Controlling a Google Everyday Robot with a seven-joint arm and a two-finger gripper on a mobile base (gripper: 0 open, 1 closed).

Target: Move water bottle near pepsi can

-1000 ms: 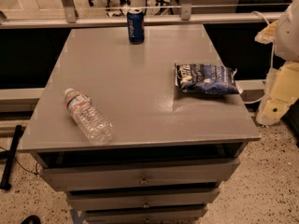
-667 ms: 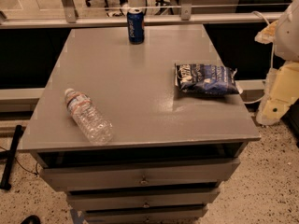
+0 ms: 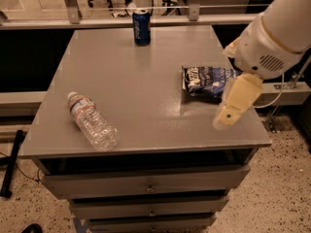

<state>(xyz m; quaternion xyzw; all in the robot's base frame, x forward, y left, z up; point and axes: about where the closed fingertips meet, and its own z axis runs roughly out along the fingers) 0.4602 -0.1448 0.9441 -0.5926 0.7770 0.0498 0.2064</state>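
The water bottle, clear ribbed plastic with a white cap and a reddish-white label band, lies on its side at the front left of the grey table, cap toward the far left. The pepsi can, dark blue with a silver top, stands upright at the table's back edge, far from the bottle. My gripper, cream-coloured on a white arm, hangs over the table's front right, well to the right of the bottle and touching neither object.
A blue-and-white snack bag lies at the right of the table, partly behind my gripper. Drawers sit under the tabletop. A rail runs behind the table. A black pole lies on the floor at left.
My arm and gripper have swung in from beyond the table's right edge to over its front right part. The bottle, can and bag have not moved.
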